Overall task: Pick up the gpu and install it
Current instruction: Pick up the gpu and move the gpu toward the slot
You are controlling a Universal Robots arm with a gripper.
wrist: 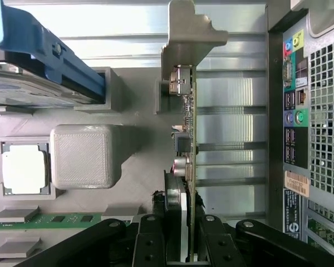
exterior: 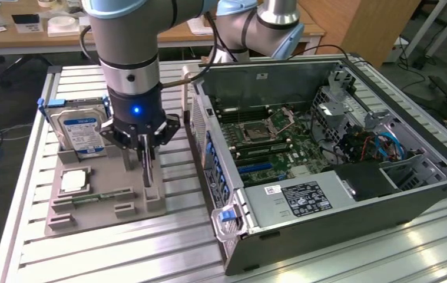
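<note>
Gripper [exterior: 146, 154] first: I have it clenched on the gpu [exterior: 148, 174], one finger on each flat face, so the card sits straight below my wrist, not off to any side.

Largest to smallest from there. The counter [exterior: 364, 259] of ribbed aluminium carries everything. The open computer case [exterior: 411, 194] takes up the right half of the exterior view, lying on its side with the motherboard [exterior: 270, 141] facing up. The grey parts tray [exterior: 98, 215] lies in the left half, just beside the case's perforated rear wall. On the tray, the hard drive [exterior: 82, 127] stands upright towards the upper left, well apart from my fingers.

The gpu stands on its long edge at the tray's case-side rim, a slim blade seen edge-on. In the wrist view its long axis runs from between my fingers out to its metal bracket [wrist: 192, 33], parallel to the case's rear panel. I judge that its lower edge is at or just above its tray slot; I cannot tell whether it has cleared it.

The small square chip [exterior: 74, 181] lies flat at the tray's left side.

The case interior lies to the exterior view's right of the card.
</note>
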